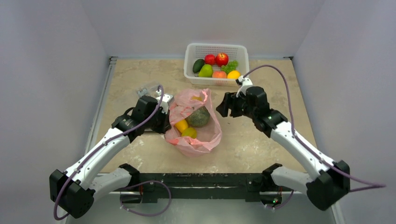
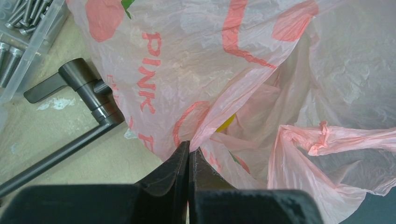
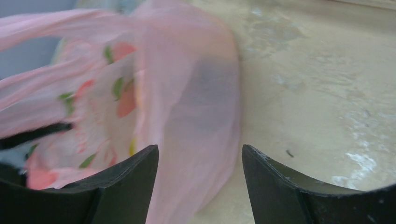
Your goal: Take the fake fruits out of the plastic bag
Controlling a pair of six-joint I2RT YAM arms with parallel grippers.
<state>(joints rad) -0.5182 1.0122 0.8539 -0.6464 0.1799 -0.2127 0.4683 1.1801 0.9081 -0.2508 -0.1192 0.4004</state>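
Observation:
The pink plastic bag (image 1: 195,140) lies open in the middle of the table. Inside it I see a dull-green rough melon (image 1: 200,116), a yellow fruit (image 1: 181,125) and a yellow-green fruit (image 1: 189,132). My left gripper (image 1: 164,122) is at the bag's left edge, shut on a fold of the bag (image 2: 205,126). A bit of yellow fruit (image 2: 226,123) shows through the bag in the left wrist view. My right gripper (image 1: 223,106) is open, just right of the bag, its fingertips (image 3: 148,156) level with the bag's side (image 3: 196,121), touching nothing.
A white perforated basket (image 1: 190,56) at the back holds red apples, grapes, an avocado shape and other fruits. A clear box of bolts (image 2: 23,32) and a dark metal handle (image 2: 84,84) lie left of the bag. Grey walls enclose the table.

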